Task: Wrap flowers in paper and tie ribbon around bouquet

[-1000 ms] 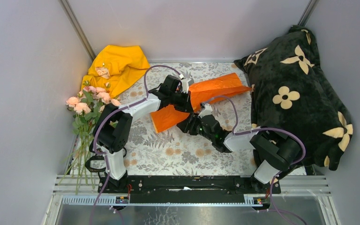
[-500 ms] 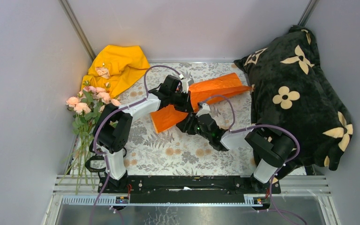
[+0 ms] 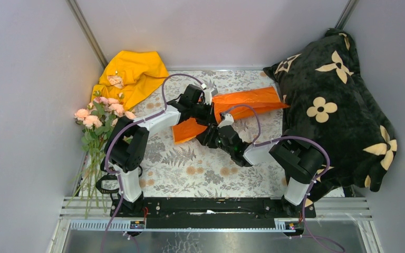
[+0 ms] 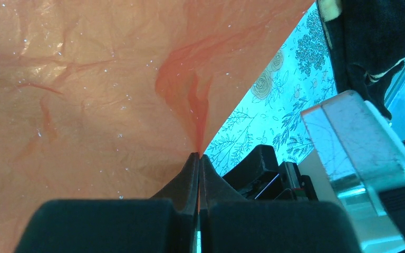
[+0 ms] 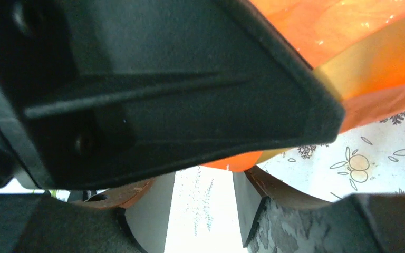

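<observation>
The orange paper (image 3: 248, 99) lies creased and folded across the back middle of the table. My left gripper (image 3: 209, 113) is shut on a fold of it. In the left wrist view the paper (image 4: 84, 79) runs pinched into the closed left gripper (image 4: 199, 155). My right gripper (image 3: 208, 136) sits just in front of and below the left one. It is open (image 5: 204, 173), with the paper (image 5: 369, 47) edge right at its fingertips and bare gap between the pads. The pink flowers (image 3: 96, 117) lie at the left table edge, apart from the paper. No ribbon shows.
A yellow cloth (image 3: 132, 74) is heaped at the back left. A big black pillow (image 3: 332, 105) with cream flowers fills the right side. The printed tablecloth (image 3: 190, 168) covers the table, grey walls close it in, and purple cables loop over both arms.
My right arm has slid a little left and forward, its gripper still just below the left one. The paper has dropped flatter, and its near flap shows smaller. The left gripper has held its place.
</observation>
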### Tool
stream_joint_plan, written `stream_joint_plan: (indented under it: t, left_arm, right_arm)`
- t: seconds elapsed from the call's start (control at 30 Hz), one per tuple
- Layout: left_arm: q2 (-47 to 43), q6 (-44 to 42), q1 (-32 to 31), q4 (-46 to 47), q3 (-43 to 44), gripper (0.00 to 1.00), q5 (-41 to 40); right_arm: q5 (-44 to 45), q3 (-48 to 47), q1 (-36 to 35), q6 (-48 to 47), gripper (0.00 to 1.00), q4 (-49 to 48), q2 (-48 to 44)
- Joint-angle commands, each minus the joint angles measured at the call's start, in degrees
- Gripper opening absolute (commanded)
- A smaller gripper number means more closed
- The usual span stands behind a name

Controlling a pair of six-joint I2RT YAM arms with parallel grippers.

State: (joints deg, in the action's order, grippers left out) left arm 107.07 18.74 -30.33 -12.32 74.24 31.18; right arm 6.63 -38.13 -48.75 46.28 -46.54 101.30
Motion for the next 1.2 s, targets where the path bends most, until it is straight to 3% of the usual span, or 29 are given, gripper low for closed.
stream_joint_plan:
  t: [0.0, 0.17, 0.63, 0.73, 0.93, 1.17]
  left_arm:
    - [-2.7, 1.4, 0.3, 3.2, -0.8, 0.00, 1.4]
    - [-3.0, 2.3, 0.3, 3.5, -1.3, 0.00, 1.9]
    - [-3.8, 2.2, 0.3, 4.1, -2.2, 0.00, 0.9]
    - [-4.8, -1.7, 0.3, 2.9, -1.2, 0.00, -3.0]
    - [-5.7, -8.8, 0.3, -1.3, 2.5, 0.00, -9.9]
    - [-6.3, -14.5, 0.3, -4.0, 4.9, 0.00, -13.7]
  right_arm:
    - [4.8, -2.3, -0.4, 0.6, 0.51, -1.3, 0.0]
    - [9.8, 0.5, -0.4, 4.5, 0.46, -2.4, -1.7]
    - [17.6, 4.5, -0.2, 7.9, 0.47, -0.2, -5.9]
    - [16.3, 6.7, 0.4, 7.0, 0.51, 1.7, -9.1]
    - [12.2, 11.1, 2.9, 5.3, 0.61, 15.4, -18.3]
    - [-1.9, 14.1, 17.6, -1.6, 0.69, 24.3, -29.7]
